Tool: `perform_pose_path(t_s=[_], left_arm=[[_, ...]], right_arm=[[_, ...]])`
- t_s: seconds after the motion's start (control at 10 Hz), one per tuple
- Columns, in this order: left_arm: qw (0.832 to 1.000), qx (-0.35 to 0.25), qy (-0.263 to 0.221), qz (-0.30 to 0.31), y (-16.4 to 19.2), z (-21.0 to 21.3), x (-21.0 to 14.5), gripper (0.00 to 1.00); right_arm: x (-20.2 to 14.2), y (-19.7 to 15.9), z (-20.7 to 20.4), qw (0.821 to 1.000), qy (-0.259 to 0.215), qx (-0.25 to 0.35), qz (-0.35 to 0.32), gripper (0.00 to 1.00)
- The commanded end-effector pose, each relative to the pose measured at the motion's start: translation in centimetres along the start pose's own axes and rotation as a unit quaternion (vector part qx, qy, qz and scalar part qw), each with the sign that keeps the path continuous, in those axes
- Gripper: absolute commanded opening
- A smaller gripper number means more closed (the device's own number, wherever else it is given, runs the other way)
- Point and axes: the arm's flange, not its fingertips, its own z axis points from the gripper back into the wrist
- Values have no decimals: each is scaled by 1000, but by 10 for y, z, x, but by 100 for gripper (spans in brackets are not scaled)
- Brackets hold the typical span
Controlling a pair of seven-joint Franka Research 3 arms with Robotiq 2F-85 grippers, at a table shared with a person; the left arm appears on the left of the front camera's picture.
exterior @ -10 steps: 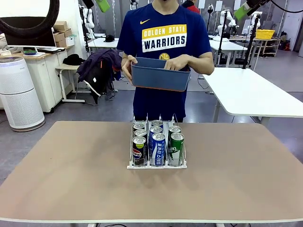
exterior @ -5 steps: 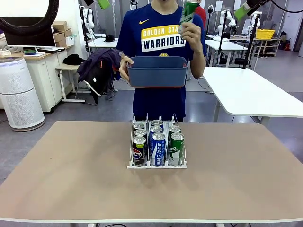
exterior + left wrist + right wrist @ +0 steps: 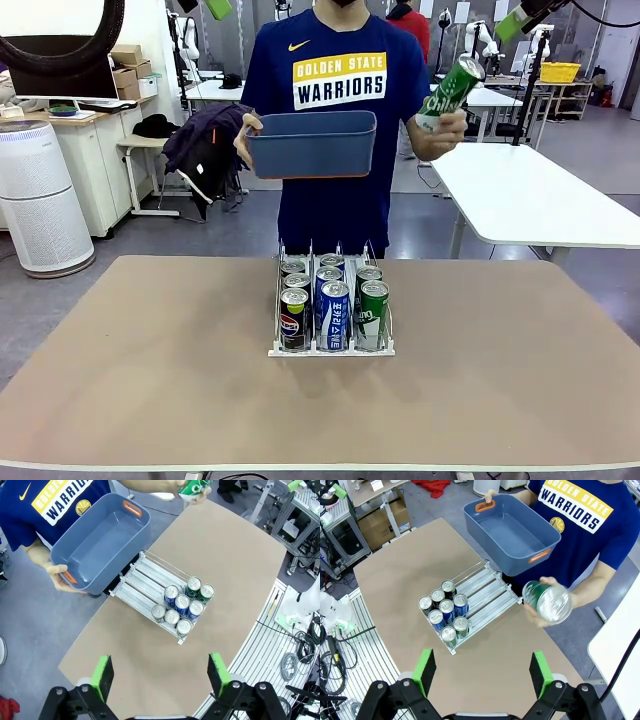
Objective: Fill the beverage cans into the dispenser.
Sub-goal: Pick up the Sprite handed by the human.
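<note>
**An open-plan robotics lab**

The tan work table [image 3: 150, 380] stands on a grey floor among plain white tables [image 3: 530, 190], as in a lab hall rather than a home. Loose cables [image 3: 295, 660] and slotted metal rails [image 3: 365, 645] run beside the table's edge. Cardboard boxes [image 3: 130, 65] sit stacked on a side counter and a yellow crate [image 3: 558, 72] rests on a far table. A white tower, probably an air purifier [image 3: 35, 195], stands by the wall. A dark jacket [image 3: 205, 140] is heaped at a small desk.

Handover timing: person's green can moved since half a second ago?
Yes: in the front view the green can went right and down, to above the white table.
</note>
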Motion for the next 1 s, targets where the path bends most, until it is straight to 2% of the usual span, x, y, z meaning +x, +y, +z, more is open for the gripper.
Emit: perform_pose_path(t_s=[0.0, 0.9], left_arm=[[1000, 3, -5, 1, 0, 0, -1, 100], [1000, 3, -5, 1, 0, 0, -1, 100]], right_arm=[[-1, 0, -1, 1000, 1, 1, -1, 100], [-1, 0, -1, 1000, 1, 1, -1, 100]])
